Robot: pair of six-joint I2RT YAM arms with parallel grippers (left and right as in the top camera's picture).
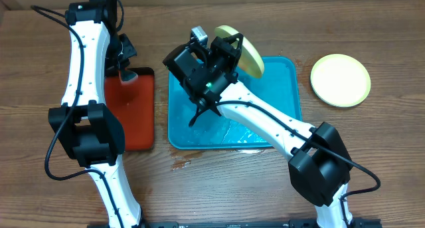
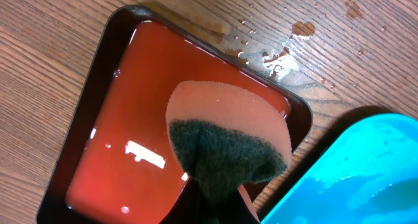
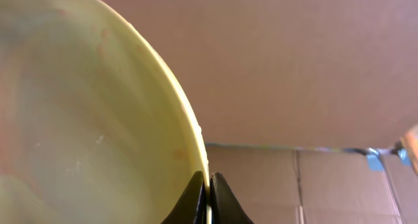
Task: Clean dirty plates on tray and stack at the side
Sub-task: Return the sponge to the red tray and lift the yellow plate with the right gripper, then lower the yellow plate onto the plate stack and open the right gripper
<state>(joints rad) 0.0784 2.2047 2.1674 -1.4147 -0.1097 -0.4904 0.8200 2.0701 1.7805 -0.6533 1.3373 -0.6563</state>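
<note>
Plate, pale yellow-green w/ faint orange marks, was clamped at its rim by R gripper, fingers pinched tight on the edge. It was held tilted above far end of teal tray. L gripper was clenched on sponge, pink w/ dark green scouring face, over wet red tray. Second plate, same colour, lay flat on table, right of teal tray, apart from it.
</note>
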